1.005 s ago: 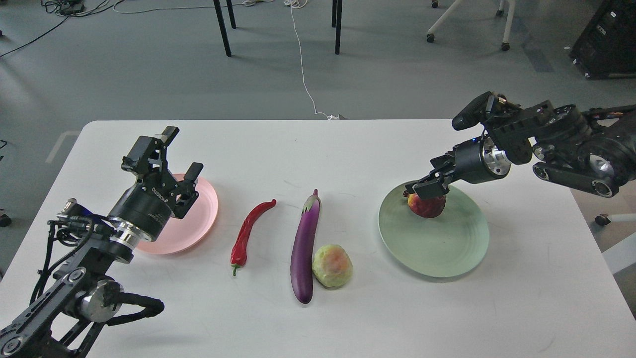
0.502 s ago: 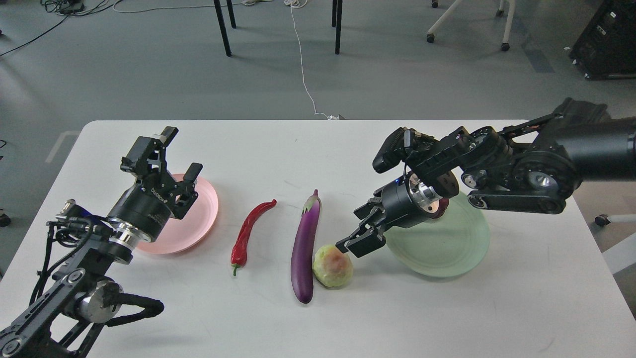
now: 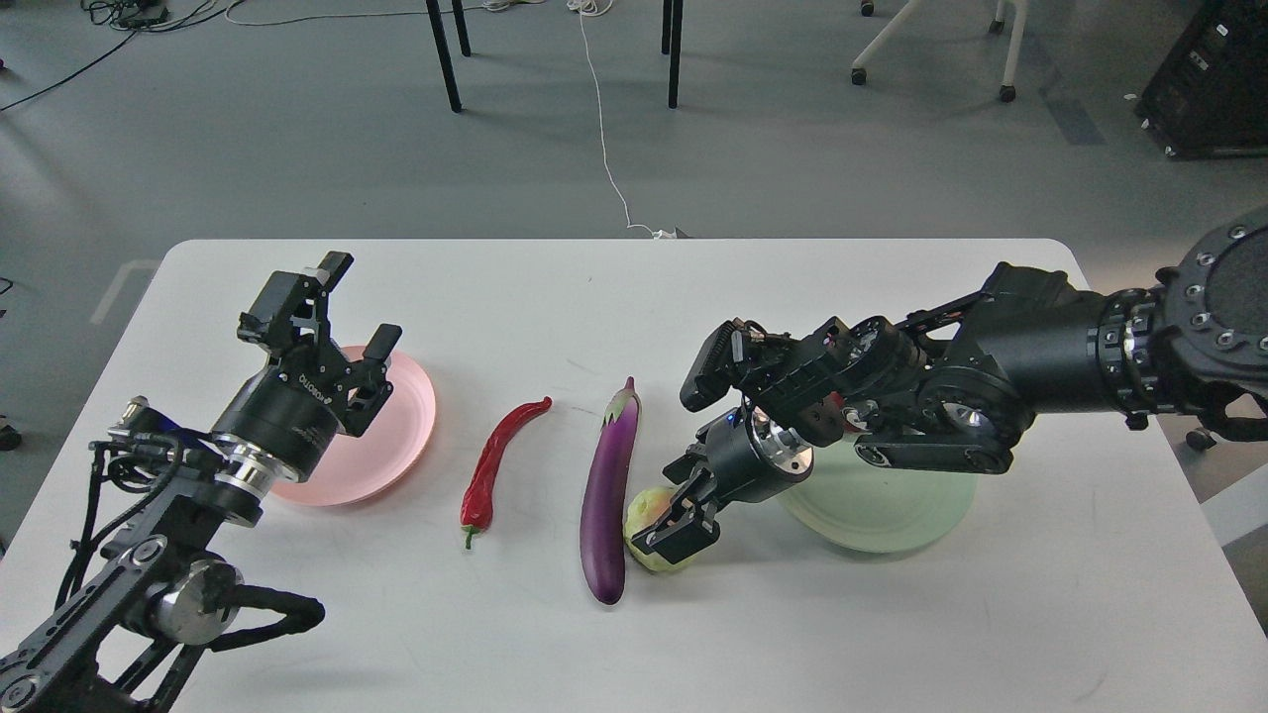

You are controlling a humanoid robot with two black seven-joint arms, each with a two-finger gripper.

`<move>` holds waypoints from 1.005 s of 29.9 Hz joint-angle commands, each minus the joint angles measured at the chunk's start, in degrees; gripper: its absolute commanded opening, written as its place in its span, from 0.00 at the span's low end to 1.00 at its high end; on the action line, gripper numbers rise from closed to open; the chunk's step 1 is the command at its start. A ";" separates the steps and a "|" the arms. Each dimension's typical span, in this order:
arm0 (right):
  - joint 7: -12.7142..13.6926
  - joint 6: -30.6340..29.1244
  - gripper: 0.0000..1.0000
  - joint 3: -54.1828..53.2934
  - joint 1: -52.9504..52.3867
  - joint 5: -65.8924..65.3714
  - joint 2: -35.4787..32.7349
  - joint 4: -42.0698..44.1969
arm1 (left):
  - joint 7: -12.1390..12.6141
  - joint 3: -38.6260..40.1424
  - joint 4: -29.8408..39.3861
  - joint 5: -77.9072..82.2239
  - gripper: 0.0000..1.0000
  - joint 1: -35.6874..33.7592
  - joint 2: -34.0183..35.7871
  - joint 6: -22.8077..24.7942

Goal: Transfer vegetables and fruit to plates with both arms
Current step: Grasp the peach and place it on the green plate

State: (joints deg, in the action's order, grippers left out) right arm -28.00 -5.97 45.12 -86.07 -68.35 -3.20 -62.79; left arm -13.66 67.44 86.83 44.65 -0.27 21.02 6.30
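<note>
The yellow-green ball point(image 3: 645, 511) lies on the table against the purple eggplant point(image 3: 606, 495). My right gripper point(image 3: 678, 517) is down over the ball's right side, its jaws apart and astride it. The red chili pepper point(image 3: 489, 461) lies left of the eggplant. The pale green plate point(image 3: 892, 517) is partly under my right arm. Only a red sliver of the pomegranate point(image 3: 839, 403) shows behind that arm. My left gripper point(image 3: 359, 303) is open and empty, held above the salmon pink plate point(image 3: 398, 436).
The white table point(image 3: 634, 644) goes on well past the green plate on the right. My right arm reaches across the table's right half. Chair legs and cables are on the floor beyond the far edge.
My right gripper left the pomegranate on the green plate, swung left and down, and now sits over the yellow-green ball. The left arm has barely moved.
</note>
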 commanded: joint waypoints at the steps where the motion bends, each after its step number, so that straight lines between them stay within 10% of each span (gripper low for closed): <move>1: 0.00 -0.09 0.89 0.23 0.46 -0.03 0.57 0.21 | -0.05 -0.03 -0.08 0.00 0.98 0.00 -0.01 0.03; 7: 0.00 -0.09 0.47 0.75 0.46 -0.03 0.83 0.21 | -0.05 -0.03 -0.08 0.00 0.98 0.00 -0.01 0.03; 30: 0.00 -0.62 0.47 2.86 -8.16 -8.64 -24.48 -6.73 | 0.04 -0.55 0.00 -0.09 0.98 -0.17 0.42 0.20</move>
State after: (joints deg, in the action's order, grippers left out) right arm -27.99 -6.61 47.30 -95.64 -76.61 -25.53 -68.62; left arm -13.62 67.00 86.83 44.56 -0.43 21.45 6.43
